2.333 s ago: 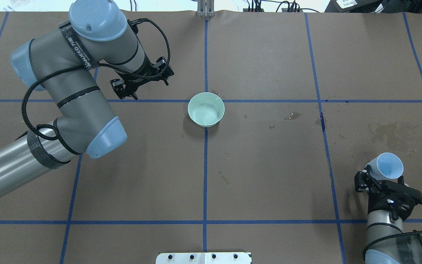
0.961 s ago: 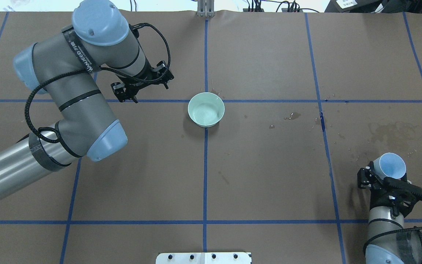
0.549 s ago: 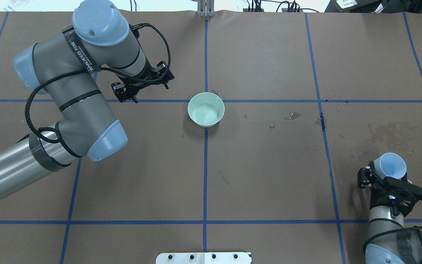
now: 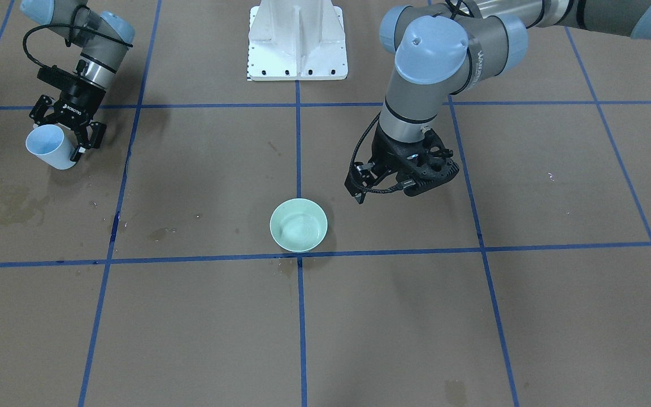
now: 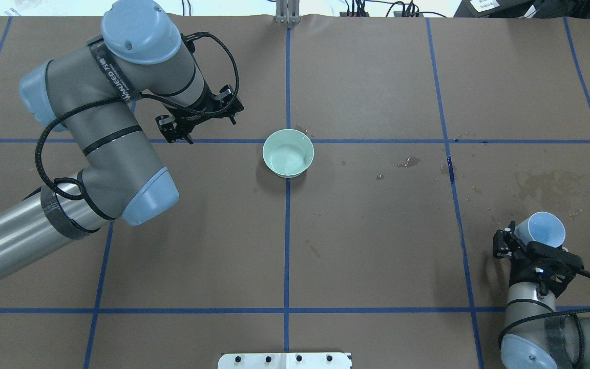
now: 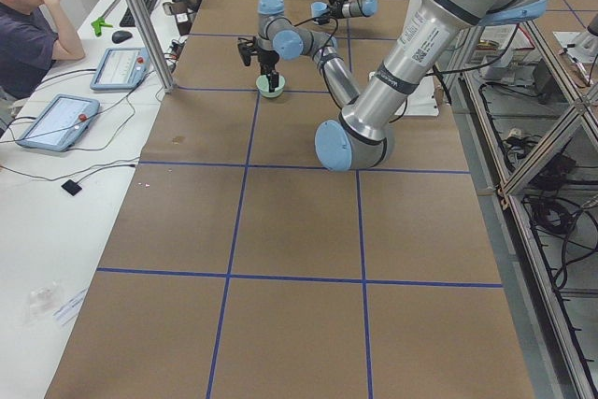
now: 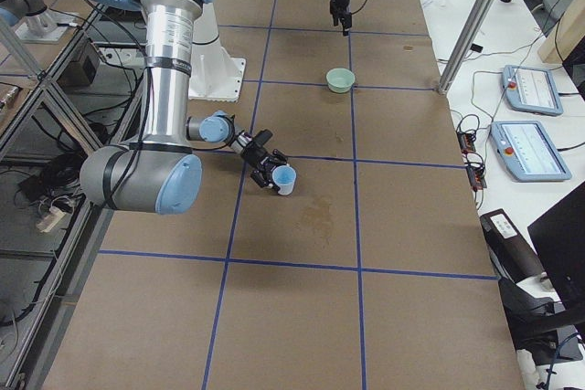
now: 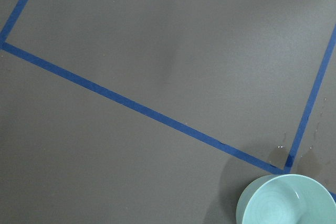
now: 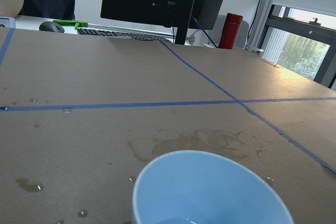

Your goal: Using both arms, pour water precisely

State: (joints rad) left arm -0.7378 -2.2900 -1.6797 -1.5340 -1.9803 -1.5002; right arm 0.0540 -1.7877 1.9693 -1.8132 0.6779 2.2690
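My right gripper (image 5: 533, 245) is open around a light-blue cup (image 5: 546, 229) at the near right of the table. The cup also shows in the front view (image 4: 51, 148) and fills the bottom of the right wrist view (image 9: 210, 190). A mint-green bowl (image 5: 288, 152) stands at the table's middle with a shiny rippled pool of water (image 5: 287, 160) in it. My left gripper (image 4: 419, 183) hangs to the left of the bowl, apart from it, and looks open and empty. The bowl's rim shows in the left wrist view (image 8: 286, 200).
Brown paper with blue tape lines (image 5: 287, 230) covers the table. Spilled drops (image 5: 408, 163) and a damp stain (image 5: 548, 182) lie between the bowl and the cup. A white pedestal (image 4: 297, 39) stands at the robot's side. An operator (image 6: 23, 35) and tablets (image 6: 61, 119) are along the far side.
My right wrist has turned and moved forward slightly with the cup between its open fingers. My left arm shifted a little early on and has stayed still since.
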